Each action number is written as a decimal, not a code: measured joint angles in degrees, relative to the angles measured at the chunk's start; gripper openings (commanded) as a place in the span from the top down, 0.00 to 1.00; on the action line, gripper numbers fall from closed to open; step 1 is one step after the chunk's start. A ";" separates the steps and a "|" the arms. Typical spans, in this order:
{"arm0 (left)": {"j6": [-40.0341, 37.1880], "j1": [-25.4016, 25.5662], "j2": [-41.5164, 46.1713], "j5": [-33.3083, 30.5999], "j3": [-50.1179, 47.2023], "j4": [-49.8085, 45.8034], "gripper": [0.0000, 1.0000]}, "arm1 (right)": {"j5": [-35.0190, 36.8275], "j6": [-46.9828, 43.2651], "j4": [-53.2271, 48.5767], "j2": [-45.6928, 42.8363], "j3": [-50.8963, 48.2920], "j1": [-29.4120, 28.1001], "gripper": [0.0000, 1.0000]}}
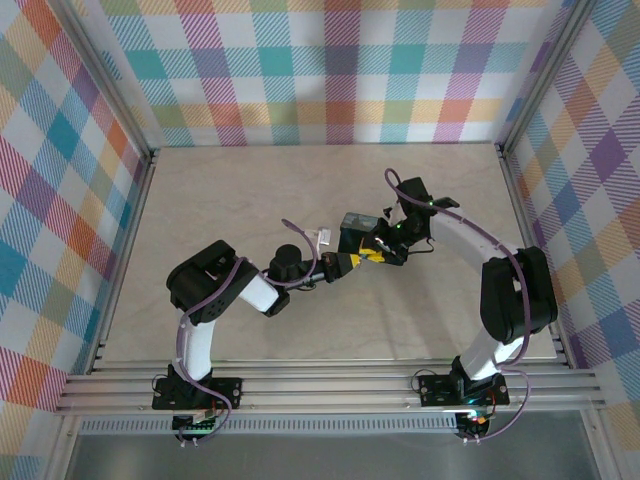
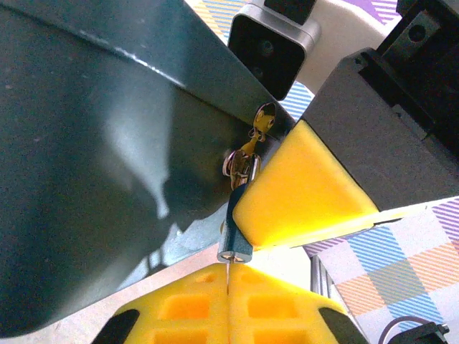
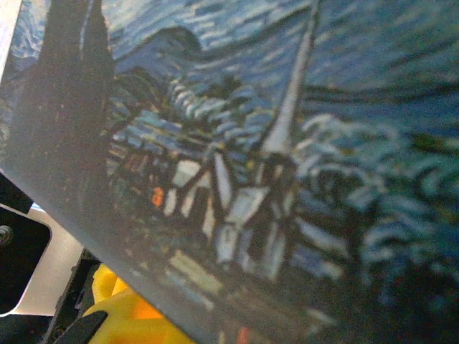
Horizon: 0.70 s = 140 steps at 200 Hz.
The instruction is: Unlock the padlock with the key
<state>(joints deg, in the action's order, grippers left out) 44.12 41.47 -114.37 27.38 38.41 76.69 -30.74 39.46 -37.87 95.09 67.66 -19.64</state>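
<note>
Left wrist: key [image 2: 234,240], pinched in the closed left end effector [image 2: 228,278], is seated in the padlock [image 2: 107,179] clamped by the right end effector [image 1: 383,243]; bending or slippage is judged likely if twisted off-axis.

No legible text, brand, number or sign in any view. Box [image 3: 287,143] face carries a painted night-sky village scene; no lettering can be made out on it.
</note>
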 measured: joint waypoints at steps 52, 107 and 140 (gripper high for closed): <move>0.02 0.15 -0.52 0.13 0.50 0.09 0.94 | 0.02 0.00 -0.46 0.00 0.00 0.15 1.00; 0.61 0.44 -1.31 0.00 1.20 0.07 0.84 | 0.02 0.17 -0.55 0.00 -0.02 0.20 1.00; 1.09 0.46 -1.40 -0.02 1.20 0.04 0.84 | 0.00 0.17 -0.57 0.00 -0.02 0.20 1.00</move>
<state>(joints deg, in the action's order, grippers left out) 45.21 41.93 -115.77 27.35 39.62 76.73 -30.74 39.64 -38.44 95.09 67.64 -19.44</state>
